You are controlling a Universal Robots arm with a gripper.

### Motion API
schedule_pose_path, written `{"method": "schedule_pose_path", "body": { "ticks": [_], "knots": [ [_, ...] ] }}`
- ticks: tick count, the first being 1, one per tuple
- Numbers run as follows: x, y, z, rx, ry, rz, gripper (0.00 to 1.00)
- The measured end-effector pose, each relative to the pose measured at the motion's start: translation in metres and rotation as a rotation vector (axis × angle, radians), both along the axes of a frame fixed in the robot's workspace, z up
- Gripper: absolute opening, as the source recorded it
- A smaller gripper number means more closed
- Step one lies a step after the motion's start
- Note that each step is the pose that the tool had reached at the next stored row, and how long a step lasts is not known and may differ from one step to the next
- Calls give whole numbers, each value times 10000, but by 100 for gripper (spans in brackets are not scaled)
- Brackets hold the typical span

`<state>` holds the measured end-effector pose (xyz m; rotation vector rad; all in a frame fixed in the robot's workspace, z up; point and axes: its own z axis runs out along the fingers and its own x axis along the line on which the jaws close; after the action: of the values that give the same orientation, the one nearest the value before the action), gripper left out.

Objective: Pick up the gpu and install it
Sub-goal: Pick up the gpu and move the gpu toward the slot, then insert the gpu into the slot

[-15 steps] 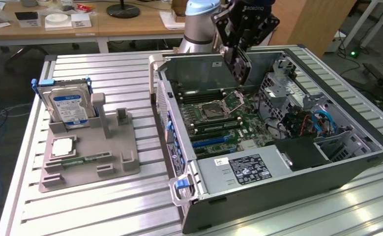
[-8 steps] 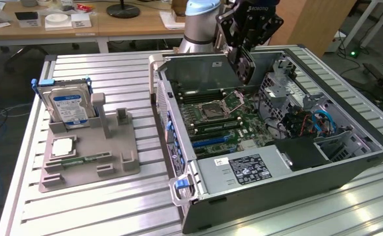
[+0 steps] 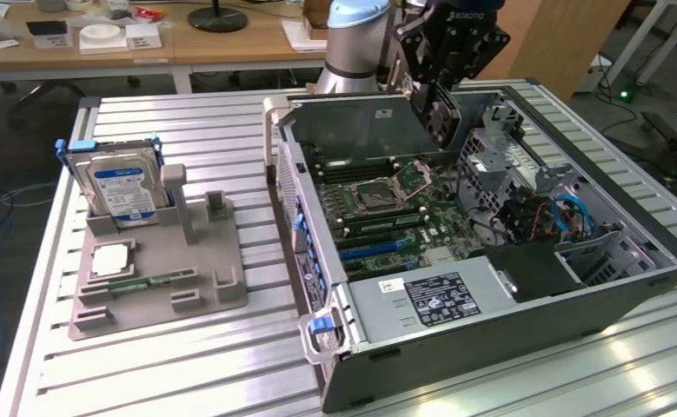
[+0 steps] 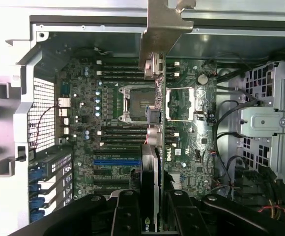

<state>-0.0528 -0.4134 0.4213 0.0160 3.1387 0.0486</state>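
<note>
My gripper (image 3: 437,80) hangs over the far end of the open computer case (image 3: 616,287), shut on the gpu (image 3: 442,117). The card hangs on edge below the fingers, above the motherboard (image 3: 396,204). In the wrist view the gpu (image 4: 151,167) shows edge-on between the two black fingers (image 4: 128,214), and its silvery metal strip (image 4: 161,29) points away from the gripper (image 4: 152,211). It floats over the motherboard (image 4: 113,113), crossing the processor socket (image 4: 132,103). The blue slot (image 4: 115,161) lies beside the card, apart from it.
A grey fixture tray (image 3: 199,295) on the exterior view's left holds the blue-labelled hard drive (image 3: 123,191), a square chip (image 3: 112,259) and a green memory stick (image 3: 153,280). Inside the case lie the power supply (image 3: 431,300), cables (image 3: 553,217) and a drive cage (image 4: 270,123).
</note>
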Motion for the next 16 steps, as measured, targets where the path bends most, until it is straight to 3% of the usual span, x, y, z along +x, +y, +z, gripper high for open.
{"method": "schedule_pose_path", "body": {
  "ticks": [16],
  "knots": [
    [25,0,0,-1,0,0,27]
  ]
}}
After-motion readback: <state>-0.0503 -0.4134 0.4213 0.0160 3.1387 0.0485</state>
